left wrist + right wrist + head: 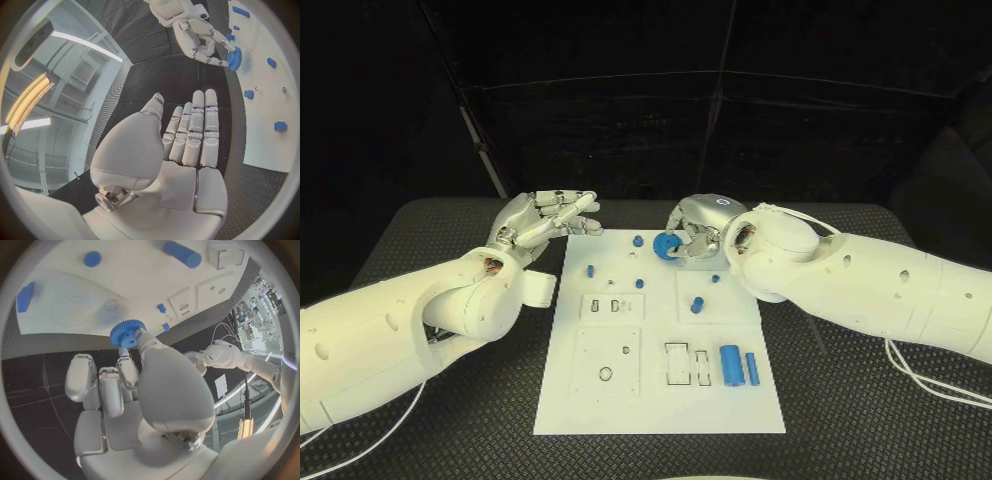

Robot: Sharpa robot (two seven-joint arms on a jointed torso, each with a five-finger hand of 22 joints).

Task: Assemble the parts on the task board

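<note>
The white task board lies in the middle of the black table. My right hand hovers over the board's far edge and pinches a blue gear at its fingertips. The right wrist view shows the same gear held in front of the board, below a round recess in that view. My left hand floats just off the board's far left corner, holding nothing. In the left wrist view its fingers stretch out straight, with the right hand and the gear beyond them.
A blue cylinder and a thin blue bar lie at the board's near right. Small blue pegs stand across its far half. Rectangular slots and a round hole mark the near half.
</note>
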